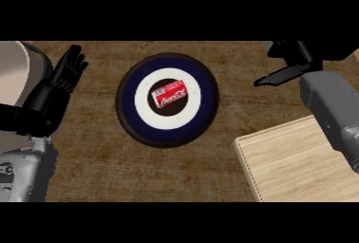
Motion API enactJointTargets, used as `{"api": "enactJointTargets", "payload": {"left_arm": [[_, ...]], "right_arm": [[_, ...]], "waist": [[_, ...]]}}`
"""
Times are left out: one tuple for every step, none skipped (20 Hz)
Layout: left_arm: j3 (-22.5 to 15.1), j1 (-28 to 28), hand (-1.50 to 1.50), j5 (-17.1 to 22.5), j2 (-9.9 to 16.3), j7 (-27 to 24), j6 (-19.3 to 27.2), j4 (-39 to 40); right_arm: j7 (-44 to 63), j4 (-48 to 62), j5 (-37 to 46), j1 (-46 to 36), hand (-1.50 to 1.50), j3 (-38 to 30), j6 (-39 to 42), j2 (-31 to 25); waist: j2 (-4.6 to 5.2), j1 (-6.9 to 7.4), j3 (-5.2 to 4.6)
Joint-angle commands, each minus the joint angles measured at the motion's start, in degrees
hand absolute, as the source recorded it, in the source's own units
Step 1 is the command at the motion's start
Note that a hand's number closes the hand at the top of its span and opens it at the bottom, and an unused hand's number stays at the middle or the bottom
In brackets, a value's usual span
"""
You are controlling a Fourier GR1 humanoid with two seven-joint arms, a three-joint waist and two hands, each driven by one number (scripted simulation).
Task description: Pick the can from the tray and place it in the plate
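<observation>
Head view: right hand [294, 59] fingers open, empty.

— How many dishes sit on the brown mottled surface [91, 171]?
— One: a round plate [167, 137] with a dark rim, navy ring and white ring.
— And cans?
— One red, white and black can [168, 97], at the plate's centre.
— Trays?
— One pale wooden tray [294, 166], at the lower right.
— Hands?
— Two black hands: left [67, 71], right [291, 59].
</observation>
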Motion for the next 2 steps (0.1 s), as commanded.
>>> {"api": "enactJointTargets", "payload": {"left_arm": [[1.08,-0.60,0.00,1.34,0.88,0.01,-1.33,0.56],[-0.56,-0.45,0.00,0.35,-0.32,0.91,-0.41,-1.27]], "right_arm": [[-4.87,1.22,1.18,1.68,-1.50,0.06,3.71,-3.69],[-5.60,1.29,1.96,1.51,-1.50,0.49,-0.40,-1.65]], "waist": [[0.12,0.21,0.03],[0.14,0.75,0.06]]}}
